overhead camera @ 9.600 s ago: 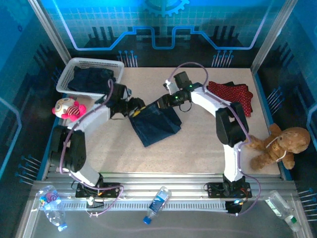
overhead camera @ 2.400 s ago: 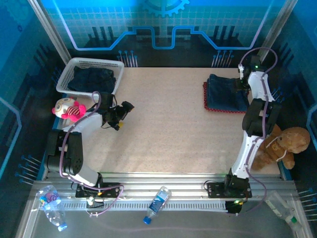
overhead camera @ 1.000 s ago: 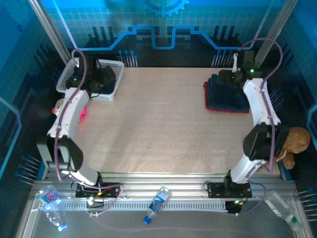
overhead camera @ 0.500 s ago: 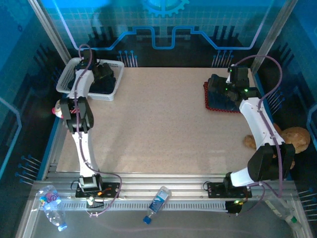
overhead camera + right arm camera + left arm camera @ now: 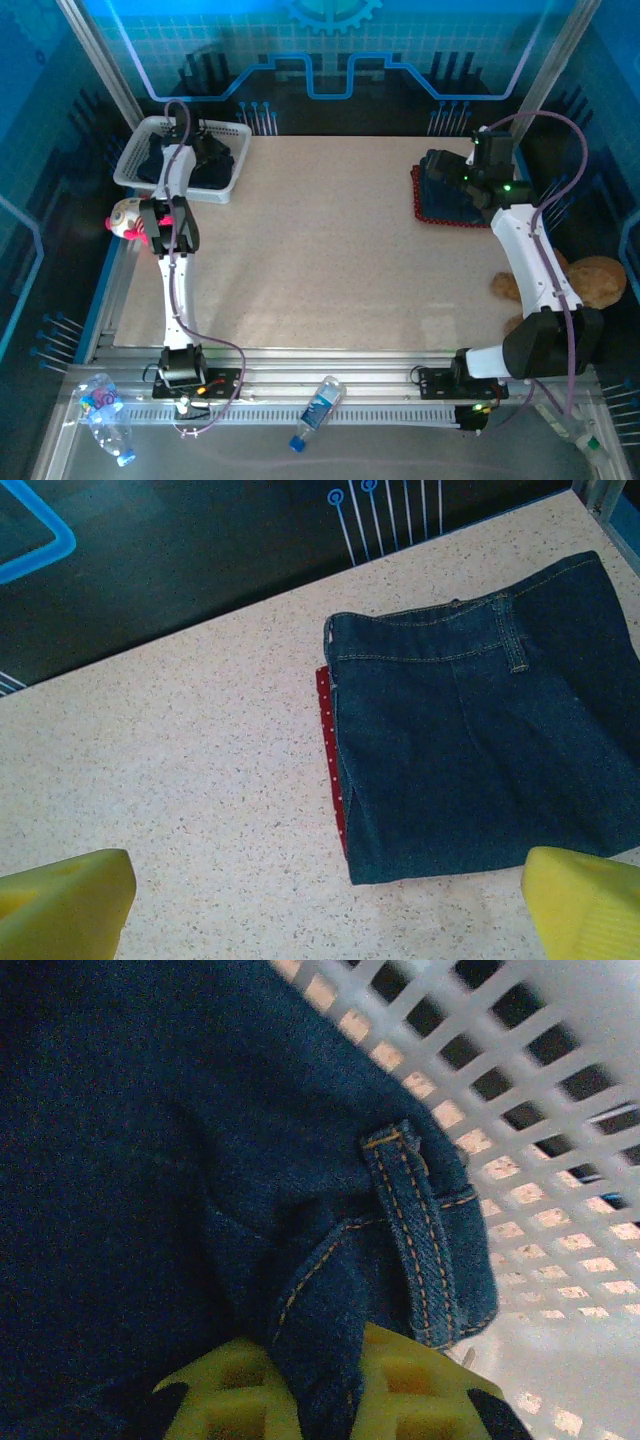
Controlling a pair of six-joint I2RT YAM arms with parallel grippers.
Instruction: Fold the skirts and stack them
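Note:
My left gripper (image 5: 208, 152) reaches into the white mesh basket (image 5: 190, 123). There its yellow fingers (image 5: 420, 1385) pinch a fold of a dark blue denim skirt (image 5: 180, 1160) near a belt loop, so the left gripper (image 5: 330, 1390) is shut on it. At the far right, a folded denim skirt (image 5: 480, 740) lies on a red dotted skirt (image 5: 328, 730), whose edge alone shows. My right gripper (image 5: 320, 920) hovers open above that stack (image 5: 450, 195), fingers (image 5: 60, 905) wide apart. The black skirt is out of view.
A pink-and-white plush toy (image 5: 130, 215) sits left of the table below the basket. A brown teddy bear (image 5: 600, 280) lies at the right edge behind my right arm. Plastic bottles (image 5: 318, 408) rest on the near rail. The speckled tabletop (image 5: 330, 250) spreads between the arms.
My left arm has stretched further into the basket and its gripper has closed on the denim skirt. My right arm has moved a long way to above the stack, still open.

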